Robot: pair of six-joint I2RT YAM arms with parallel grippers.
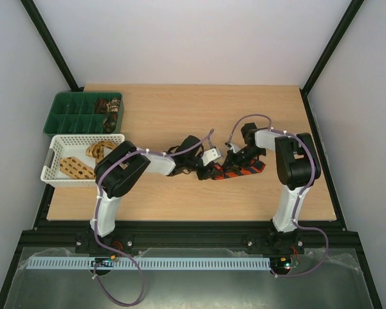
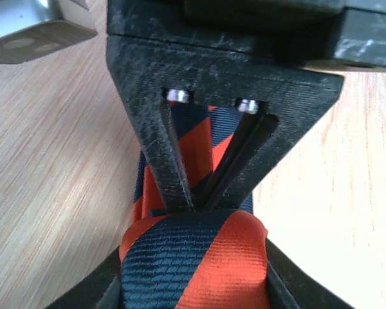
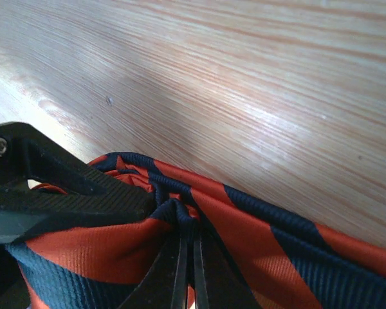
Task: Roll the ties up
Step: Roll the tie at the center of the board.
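The red-and-black striped tie (image 1: pixel 241 171) lies at the table's middle, partly wound into a roll (image 2: pixel 231 257). In the left wrist view my left gripper (image 2: pixel 193 280) has a finger pressed against each side of that roll, shut on it. My right gripper (image 3: pixel 188 257) comes from the other side and is shut on a bunched fold at the roll's core; its fingertips (image 2: pixel 180 187) meet in that fold. Seen from above, both grippers (image 1: pixel 212 168) (image 1: pixel 235 161) meet at the tie's left end. The tie's loose length trails right (image 3: pixel 296 251).
A white lattice basket (image 1: pixel 51 164) at the left holds tan and brown patterned ties (image 1: pixel 77 167). Behind it a green compartment tray (image 1: pixel 67 112) has a rolled brown tie (image 1: pixel 108 106) in its right cells. Bare wood surrounds the striped tie.
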